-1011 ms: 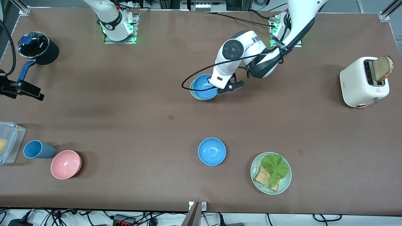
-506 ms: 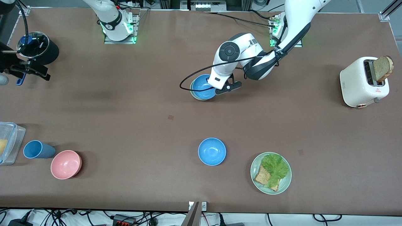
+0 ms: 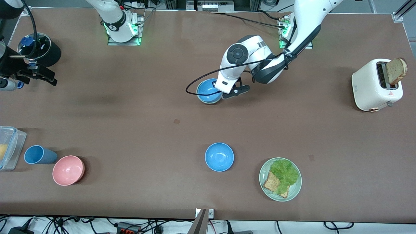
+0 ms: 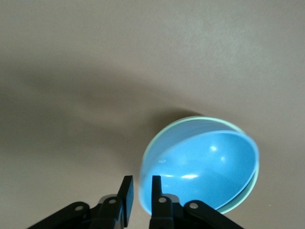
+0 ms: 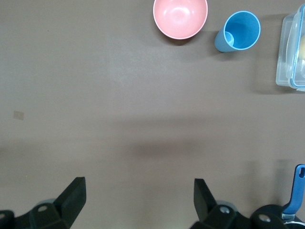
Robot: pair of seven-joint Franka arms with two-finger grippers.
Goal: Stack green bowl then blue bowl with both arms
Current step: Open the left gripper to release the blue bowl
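A blue bowl (image 3: pixel 208 90) sits nested in the green bowl (image 3: pixel 210 101), whose pale rim shows round it, on the table in front of the left arm's base. My left gripper (image 3: pixel 221 93) is at this stack's rim. In the left wrist view its fingers (image 4: pixel 142 183) straddle the blue bowl's (image 4: pixel 205 167) rim, slightly parted, with a sliver of table between the outer finger and the rim; the green bowl's rim (image 4: pixel 190 119) shows too. A second blue bowl (image 3: pixel 219 157) lies nearer the camera. My right gripper (image 3: pixel 35 74) is open and empty beside a black pot (image 3: pixel 39 48).
A green plate (image 3: pixel 295 190) with lettuce and bread lies beside the second blue bowl. A pink bowl (image 3: pixel 68 170), a blue cup (image 3: pixel 39 154) and a clear box (image 3: pixel 9 148) are at the right arm's end. A toaster (image 3: pixel 375 85) with bread stands at the left arm's end.
The right gripper has moved farther from the camera, toward the black pot. The left gripper and blue bowl shifted slightly, and the blue bowl now sits lower in the green bowl.
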